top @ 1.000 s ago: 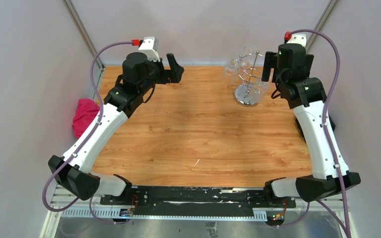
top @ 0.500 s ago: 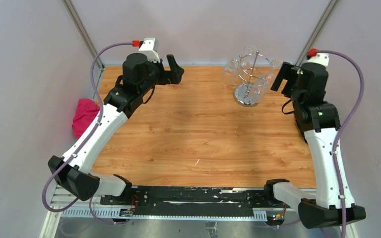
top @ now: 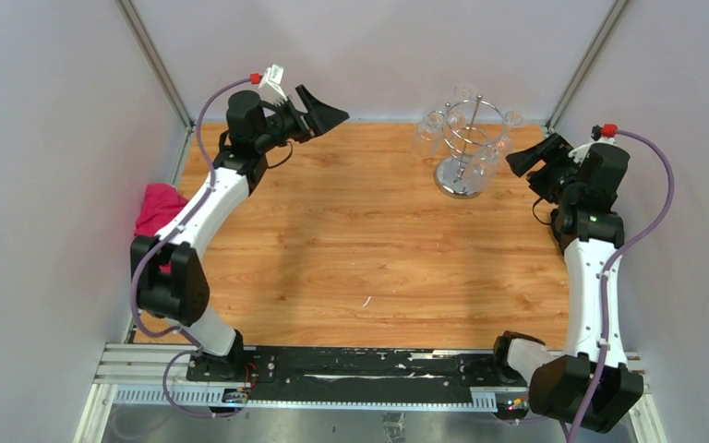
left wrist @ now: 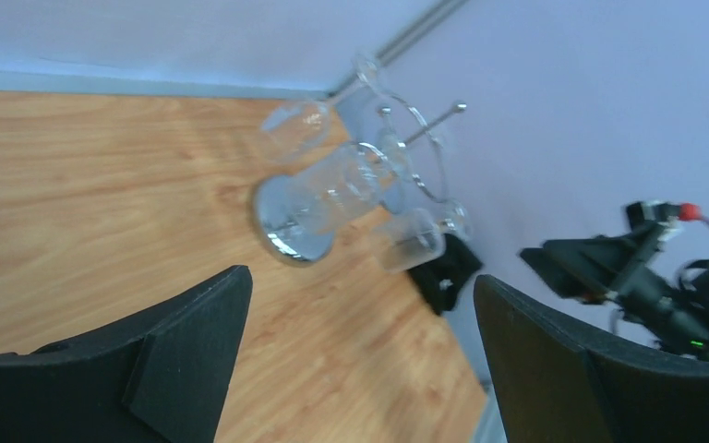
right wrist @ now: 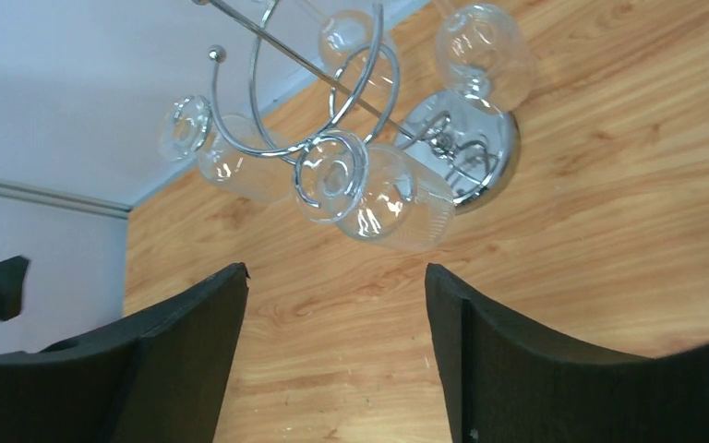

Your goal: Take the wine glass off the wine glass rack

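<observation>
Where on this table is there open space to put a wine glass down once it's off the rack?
The wide middle of the table is bare, from the wine glass rack forward to the near edge, save a white scrap. The near left is under the left arm. The far right corner is crowded: rack, hanging glasses and the right arm beside it.

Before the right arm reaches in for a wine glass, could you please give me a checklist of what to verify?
1. Right gripper fingers open, nothing between them: ok.
2. Shiny chrome wire wine glass rack standing upright on the wooden table: ok.
3. Clear wine glass hanging on the rack's side nearest the right gripper, apart from it: ok.
4. Left gripper open and well away from the rack: ok.
5. Which way that glass's foot slides off its hook: cannot tell.
</observation>
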{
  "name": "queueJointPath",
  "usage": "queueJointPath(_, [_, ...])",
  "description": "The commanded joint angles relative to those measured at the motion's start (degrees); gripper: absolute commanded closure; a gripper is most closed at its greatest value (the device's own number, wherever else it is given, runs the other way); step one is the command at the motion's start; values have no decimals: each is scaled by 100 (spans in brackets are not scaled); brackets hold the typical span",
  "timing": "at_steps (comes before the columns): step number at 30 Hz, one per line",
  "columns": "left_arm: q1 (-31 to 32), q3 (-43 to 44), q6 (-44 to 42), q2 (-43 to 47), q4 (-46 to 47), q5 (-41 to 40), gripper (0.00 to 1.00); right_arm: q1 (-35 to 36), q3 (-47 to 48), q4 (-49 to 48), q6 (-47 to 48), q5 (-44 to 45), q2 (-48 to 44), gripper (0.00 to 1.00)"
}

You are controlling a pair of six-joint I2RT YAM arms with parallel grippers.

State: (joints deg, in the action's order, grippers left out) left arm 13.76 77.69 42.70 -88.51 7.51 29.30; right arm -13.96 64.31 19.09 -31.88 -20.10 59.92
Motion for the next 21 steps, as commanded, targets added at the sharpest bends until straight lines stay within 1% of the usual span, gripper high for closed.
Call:
queueJointPath(1, [40,32,1492,-528,2028,1367,5,-358,-463,-1025,-673,-1019,-12,26])
queueJointPath(2, [44,-66,1711,-586,2476,1407,5,-441,-571,-1193,-765,-1144,-1,28])
queueJointPath(4, [48,-223,1925,-670,2766,1441,6,-539,-743,-1435,-899,-1279,53,29])
queueJointPath(7, [48,-457,1852,-646,2783,1328,8,-655,-906,-1677,-989,-1410,179,31])
queueJointPath(10, [113,-818,1730,-479,2783,1175,8,-729,-1023,-1858,-1058,-1437,323,36])
queueJointPath(12, [246,-1007,1671,-405,2782,1126,8,-759,-1100,-2161,-1135,-1465,445,40])
queueJointPath(17, [574,-1151,1576,-446,2783,1096,8,-785,-1309,-3037,-1665,-1826,922,47])
queueJointPath(21, [621,-1220,1575,-540,2786,1092,9,-784,-1273,-3419,-1965,-2076,1276,48])
